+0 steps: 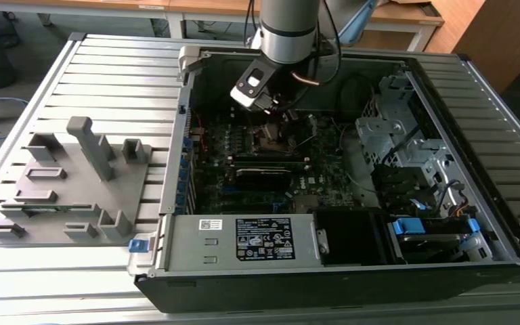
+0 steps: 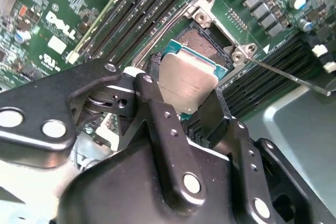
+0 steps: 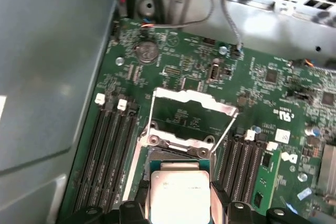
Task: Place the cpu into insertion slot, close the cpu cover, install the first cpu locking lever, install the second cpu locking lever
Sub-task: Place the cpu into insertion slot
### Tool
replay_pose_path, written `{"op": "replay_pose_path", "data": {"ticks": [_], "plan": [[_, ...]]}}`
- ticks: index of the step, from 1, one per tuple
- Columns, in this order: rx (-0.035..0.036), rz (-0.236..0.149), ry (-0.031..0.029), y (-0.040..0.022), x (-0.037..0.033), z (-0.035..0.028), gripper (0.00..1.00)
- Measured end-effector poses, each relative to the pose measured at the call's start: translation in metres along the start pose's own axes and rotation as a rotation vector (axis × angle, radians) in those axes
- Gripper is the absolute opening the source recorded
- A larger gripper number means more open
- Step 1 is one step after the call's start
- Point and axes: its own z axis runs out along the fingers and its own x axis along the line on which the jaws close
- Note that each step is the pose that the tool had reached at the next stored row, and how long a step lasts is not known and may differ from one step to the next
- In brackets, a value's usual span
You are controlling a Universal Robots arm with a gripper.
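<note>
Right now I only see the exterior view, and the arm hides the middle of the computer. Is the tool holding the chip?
Observer: Yes. In both wrist views the tool is shut on the chip.
Operator: Is it in the socket?
Observer: Not seated. The second wrist view shows the socket's dark middle partly bare past the chip.
Operator: Is the cover shut?
Observer: No. In the first wrist view the cover stands swung open.
</note>
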Motion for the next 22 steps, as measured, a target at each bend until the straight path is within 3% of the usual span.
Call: {"op": "replay_pose_path", "data": {"ticks": [10,22], "plan": [[0.0001,0.163,-0.0098,-0.0001,0.0,0.0013,0.54],[-0.0003,0.167,-0.0076,-0.0009,0.0021,0.0031,0.54]]}}
